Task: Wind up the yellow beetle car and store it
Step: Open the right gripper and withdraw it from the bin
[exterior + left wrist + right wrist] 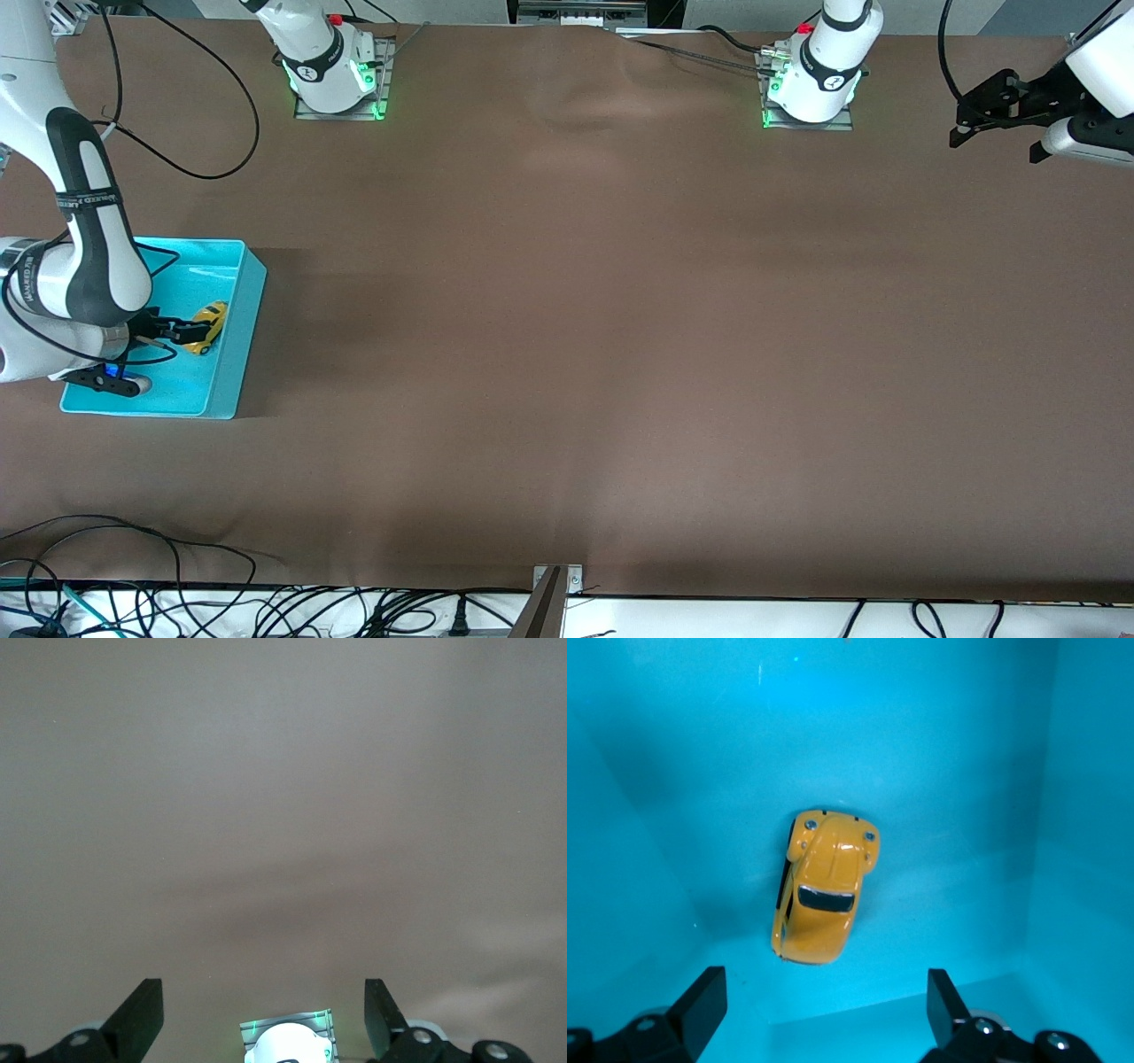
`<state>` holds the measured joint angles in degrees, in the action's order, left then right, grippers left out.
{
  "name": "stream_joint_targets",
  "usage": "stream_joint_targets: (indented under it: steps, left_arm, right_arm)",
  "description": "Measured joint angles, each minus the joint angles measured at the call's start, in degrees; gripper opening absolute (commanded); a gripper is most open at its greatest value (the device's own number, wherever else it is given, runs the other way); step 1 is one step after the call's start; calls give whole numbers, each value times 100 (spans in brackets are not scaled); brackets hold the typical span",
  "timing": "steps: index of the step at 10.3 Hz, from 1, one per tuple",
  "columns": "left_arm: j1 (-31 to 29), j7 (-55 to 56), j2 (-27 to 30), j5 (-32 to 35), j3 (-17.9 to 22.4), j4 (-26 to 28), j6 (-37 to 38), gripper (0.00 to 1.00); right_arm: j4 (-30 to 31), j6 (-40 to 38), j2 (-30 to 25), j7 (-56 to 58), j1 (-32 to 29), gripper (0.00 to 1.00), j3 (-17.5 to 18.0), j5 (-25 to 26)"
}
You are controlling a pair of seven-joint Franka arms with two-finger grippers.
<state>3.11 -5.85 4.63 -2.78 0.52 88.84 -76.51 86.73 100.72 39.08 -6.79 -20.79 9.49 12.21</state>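
Note:
The yellow beetle car (pixel 209 325) lies on the floor of the turquoise bin (pixel 241 354) at the right arm's end of the table. In the right wrist view the car (pixel 822 900) rests free on the bin floor, apart from both fingers. My right gripper (pixel 180 332) hangs inside the bin beside the car, open and empty; in its own view the right gripper (pixel 824 1010) has wide-spread jaws. My left gripper (pixel 990 111) waits raised at the left arm's end of the table, open and empty (pixel 264 1014).
The brown table top (pixel 620 310) stretches between the bin and the left arm. The two arm bases (pixel 337 80) (pixel 811 89) stand along the table's top edge. Cables (pixel 177 585) lie at the edge nearest the front camera.

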Motion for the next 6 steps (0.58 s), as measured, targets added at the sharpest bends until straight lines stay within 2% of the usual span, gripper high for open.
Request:
stream_joint_targets:
  steps: [3, 6]
  left_arm:
    - [0, 0, 0, 0, 0, 0, 0, 100]
    - [-1, 0, 0, 0, 0, 0, 0, 100]
  right_arm:
    - [-436, -699, -43, 49, 2, 100, 84, 0]
    - [-608, -1241, -401, 37, 15, 100, 367, 0]
